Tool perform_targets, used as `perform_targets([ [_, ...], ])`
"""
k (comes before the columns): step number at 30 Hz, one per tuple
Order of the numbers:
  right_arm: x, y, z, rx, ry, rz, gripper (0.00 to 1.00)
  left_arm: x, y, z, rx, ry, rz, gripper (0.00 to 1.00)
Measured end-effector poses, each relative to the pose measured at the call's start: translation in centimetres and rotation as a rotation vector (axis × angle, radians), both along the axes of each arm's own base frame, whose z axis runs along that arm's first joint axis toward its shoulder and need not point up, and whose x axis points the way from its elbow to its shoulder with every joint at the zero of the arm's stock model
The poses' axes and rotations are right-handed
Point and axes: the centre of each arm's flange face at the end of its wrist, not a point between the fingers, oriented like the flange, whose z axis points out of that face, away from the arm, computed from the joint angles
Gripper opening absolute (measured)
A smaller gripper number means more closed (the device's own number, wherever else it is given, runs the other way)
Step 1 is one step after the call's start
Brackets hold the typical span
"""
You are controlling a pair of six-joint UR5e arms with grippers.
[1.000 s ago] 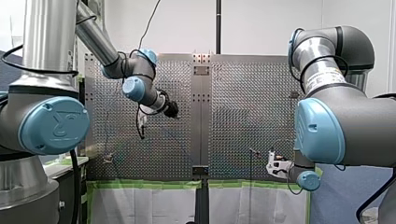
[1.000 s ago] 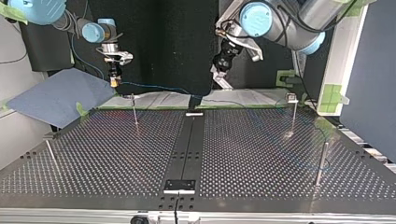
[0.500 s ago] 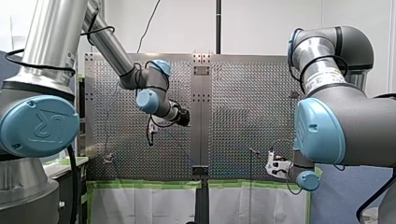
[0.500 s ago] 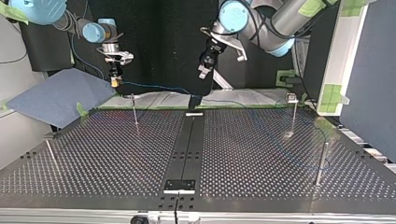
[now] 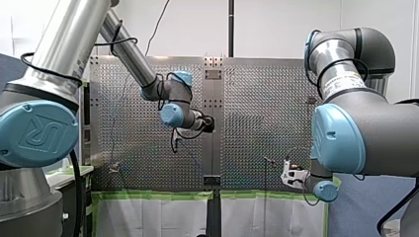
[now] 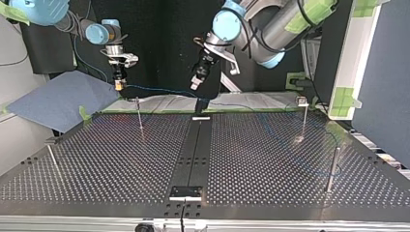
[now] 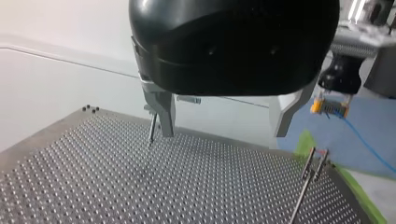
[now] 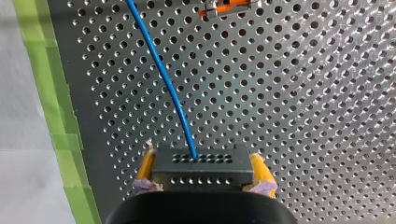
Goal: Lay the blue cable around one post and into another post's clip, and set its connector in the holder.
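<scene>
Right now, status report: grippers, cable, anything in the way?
Left gripper open, empty, above table. Right gripper shut on connector; blue cable runs from it. Nothing seen blocking either gripper.

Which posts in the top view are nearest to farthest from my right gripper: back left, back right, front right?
1. Back-left post, close by my right gripper, which holds the connector.
2. Back-right post, across at the view's right.
3. Front-right post, toward the camera, farthest.
</scene>
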Motion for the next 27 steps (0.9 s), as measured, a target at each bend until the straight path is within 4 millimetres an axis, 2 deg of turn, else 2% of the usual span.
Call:
perform_targets([
  [13,0.0,0.0,0.0,-0.001,0.0,0.0,0.0,1.4,-0.4,-4.7,0.013,-0.013,0.015,1.0],
  [27,0.0,0.0,0.0,0.001,0.001,0.0,0.0,2.5,-2.9,-9.2,-0.013,-0.048,-0.018,1.0],
])
